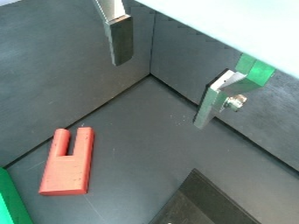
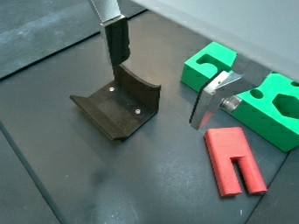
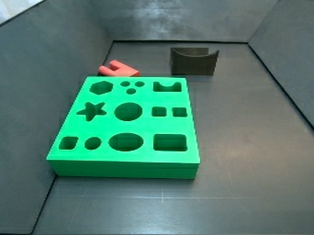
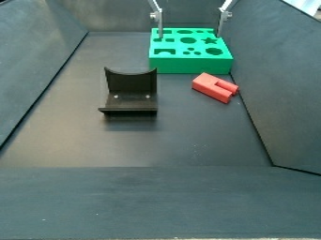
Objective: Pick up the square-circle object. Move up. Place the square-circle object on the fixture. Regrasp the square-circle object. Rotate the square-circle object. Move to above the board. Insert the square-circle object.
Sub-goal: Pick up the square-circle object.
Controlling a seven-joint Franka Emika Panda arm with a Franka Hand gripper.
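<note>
The square-circle object (image 4: 215, 86) is a small red block with a slot in one end. It lies flat on the dark floor beside the green board (image 4: 191, 49), and shows in a side view (image 3: 119, 68) and in both wrist views (image 1: 68, 162) (image 2: 236, 160). The dark fixture (image 4: 128, 92) with its curved notch stands apart from it (image 3: 194, 60) (image 2: 117, 109). My gripper (image 4: 191, 14) is open and empty, high up over the floor between the block and the fixture. In both wrist views (image 1: 160, 92) (image 2: 158, 92) nothing is between its fingers (image 1: 121, 39).
The board (image 3: 128, 124) has many shaped holes. Parts of it show behind one finger (image 2: 274, 105) and at an edge (image 1: 10, 203). Grey walls (image 4: 51, 56) enclose the floor on all sides.
</note>
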